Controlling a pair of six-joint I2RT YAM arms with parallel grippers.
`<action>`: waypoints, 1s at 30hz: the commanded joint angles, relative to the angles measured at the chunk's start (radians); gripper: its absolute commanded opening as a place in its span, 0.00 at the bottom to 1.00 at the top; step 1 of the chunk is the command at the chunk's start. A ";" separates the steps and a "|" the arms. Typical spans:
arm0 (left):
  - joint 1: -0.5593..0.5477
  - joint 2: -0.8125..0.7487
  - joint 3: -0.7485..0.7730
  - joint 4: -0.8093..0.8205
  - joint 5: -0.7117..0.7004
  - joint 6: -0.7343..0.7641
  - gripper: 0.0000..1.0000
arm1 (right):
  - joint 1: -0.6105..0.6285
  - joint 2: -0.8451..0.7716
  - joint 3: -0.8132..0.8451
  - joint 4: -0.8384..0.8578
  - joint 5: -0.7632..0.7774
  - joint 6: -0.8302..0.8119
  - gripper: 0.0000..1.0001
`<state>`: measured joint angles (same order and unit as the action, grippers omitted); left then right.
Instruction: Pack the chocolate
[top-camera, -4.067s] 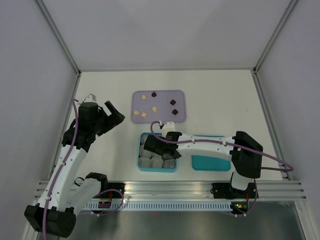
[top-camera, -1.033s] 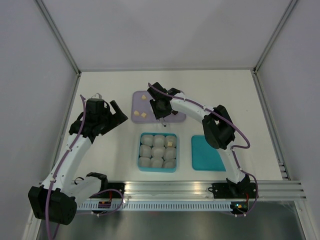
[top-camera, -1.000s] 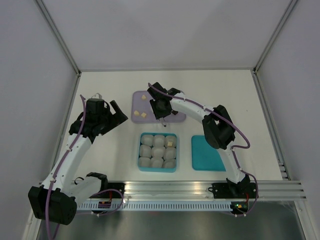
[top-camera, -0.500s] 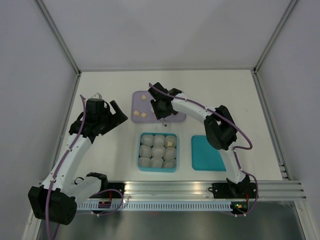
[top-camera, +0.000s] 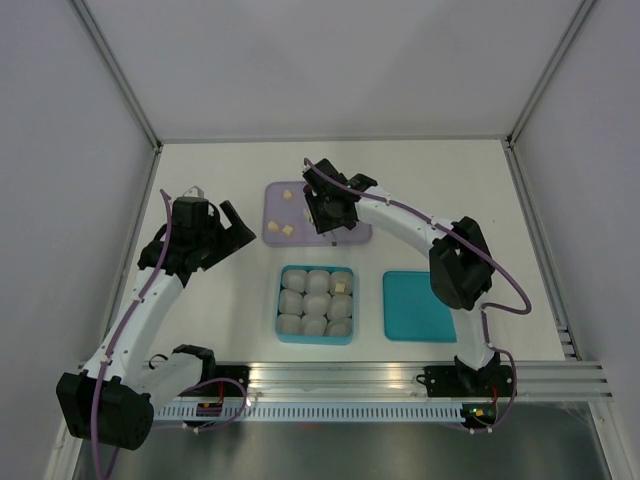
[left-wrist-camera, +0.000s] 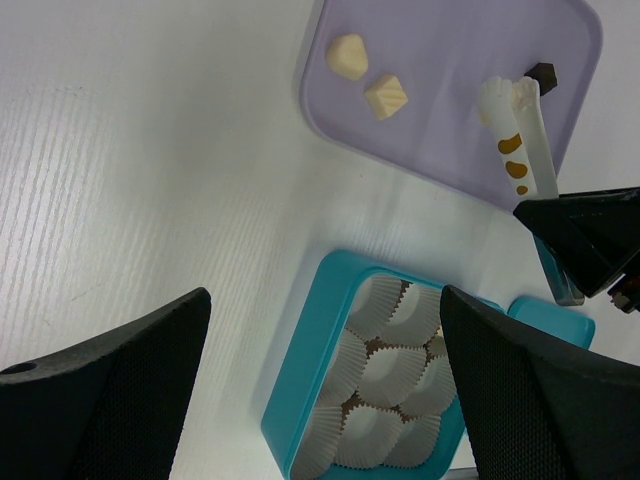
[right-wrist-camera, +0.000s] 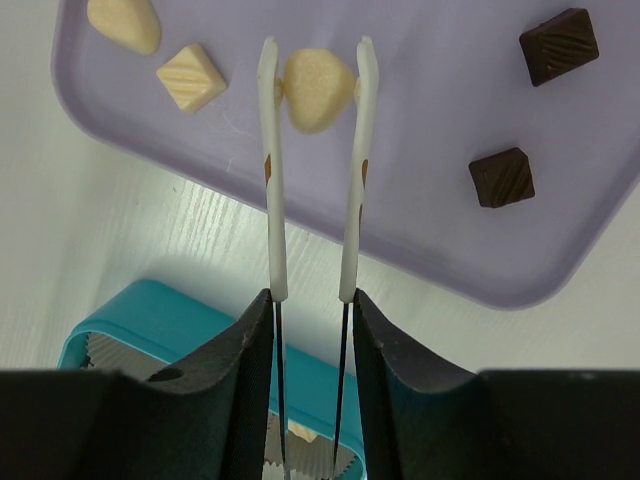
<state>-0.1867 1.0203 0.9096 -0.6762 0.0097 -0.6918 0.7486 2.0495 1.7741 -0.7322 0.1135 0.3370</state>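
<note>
My right gripper (right-wrist-camera: 312, 305) is shut on white tweezers (right-wrist-camera: 272, 180), also seen from above (top-camera: 326, 208). The tweezer tips touch both sides of a cream chocolate (right-wrist-camera: 318, 88) on the lavender tray (right-wrist-camera: 430, 250). I cannot tell whether that piece is lifted. Three more cream pieces (right-wrist-camera: 192, 76) lie at the tray's left and two dark pieces (right-wrist-camera: 502, 177) at its right. A teal box (top-camera: 281, 300) of white paper cups holds one cream piece (top-camera: 341, 288). My left gripper (top-camera: 232, 225) is open and empty over the table left of the tray; its wrist view (left-wrist-camera: 325, 300) shows the box wall (left-wrist-camera: 295, 400).
A teal lid (top-camera: 418, 306) lies flat to the right of the box. The right arm arches over the tray's right side. White walls and metal posts close in the table at the left, back and right.
The right gripper has moved from the teal box up to the lavender tray with the tweezers, and a cream piece now lies in the box. The left arm has barely moved.
</note>
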 joint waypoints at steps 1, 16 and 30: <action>-0.003 -0.011 0.017 0.030 0.010 0.009 1.00 | 0.017 -0.097 -0.033 0.022 0.035 0.013 0.07; -0.003 -0.014 -0.001 0.029 0.065 0.009 1.00 | 0.264 -0.439 -0.341 0.034 0.179 0.155 0.08; -0.003 -0.045 -0.008 0.030 0.131 0.021 1.00 | 0.426 -0.569 -0.551 0.022 0.230 0.361 0.08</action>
<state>-0.1875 1.0000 0.9092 -0.6762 0.1040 -0.6914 1.1667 1.5063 1.2362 -0.7193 0.2943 0.6262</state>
